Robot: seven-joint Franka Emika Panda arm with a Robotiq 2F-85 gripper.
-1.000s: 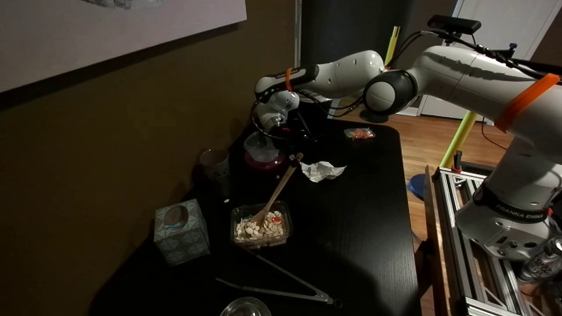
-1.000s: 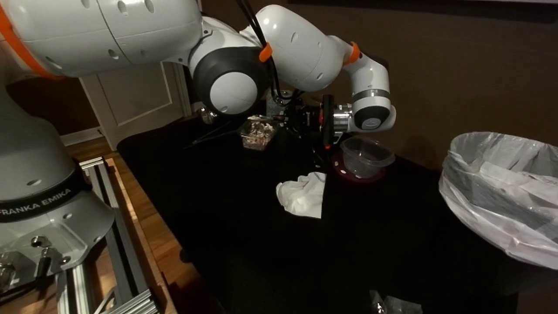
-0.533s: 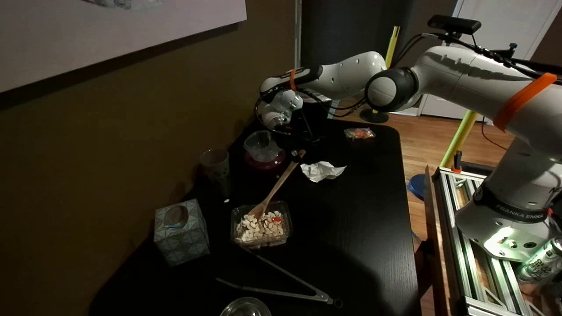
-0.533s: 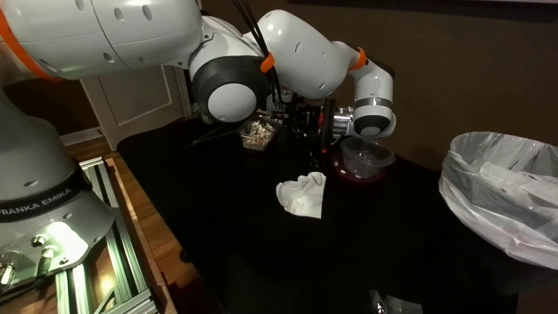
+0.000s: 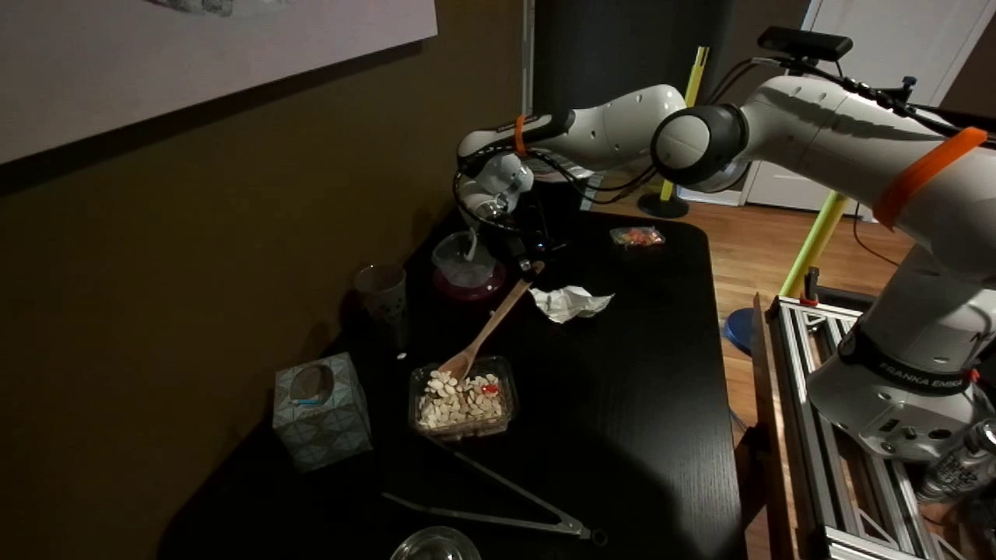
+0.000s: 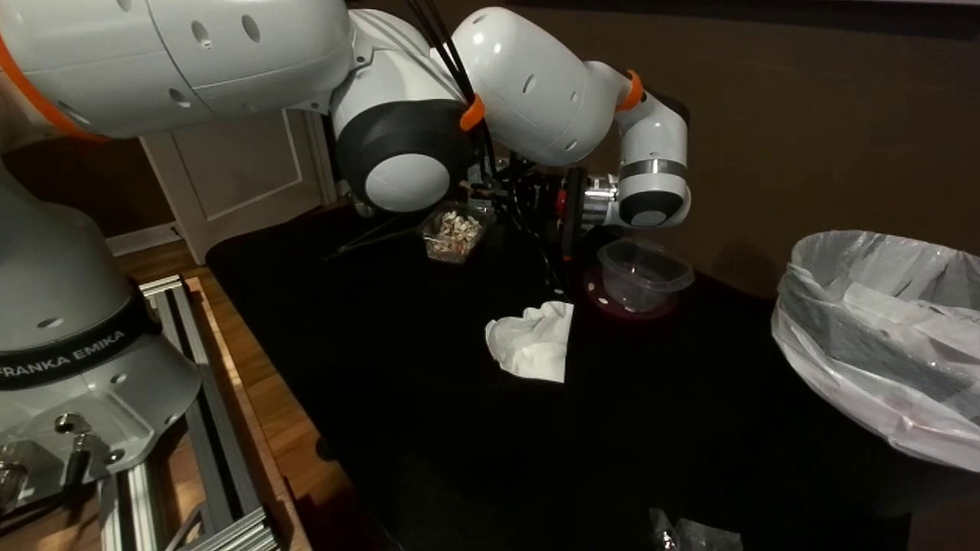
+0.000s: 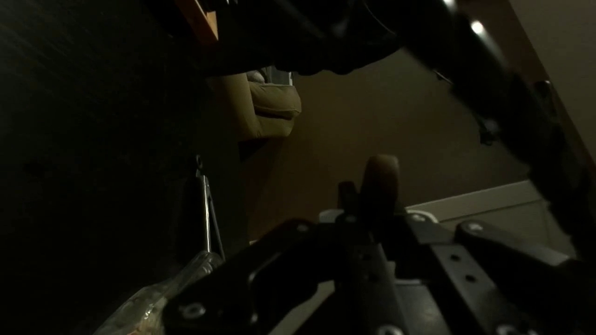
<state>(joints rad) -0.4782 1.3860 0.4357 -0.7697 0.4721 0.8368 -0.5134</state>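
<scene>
Matt wood on that spoon (image 5: 498,318), glossy clear plastic on the tub (image 5: 471,429), wrinkled paper napkin (image 6: 534,344), smooth metal tongs (image 5: 506,520)!

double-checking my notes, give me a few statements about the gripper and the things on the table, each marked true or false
The gripper holds a wooden spoon. True.
The tongs lie closed. False: their arms are spread apart.
A clear tub stands on a dark red disc. True.
The crumpled paper is red. False: it is white.
The clear container of pale pieces is uncovered. True.
</scene>
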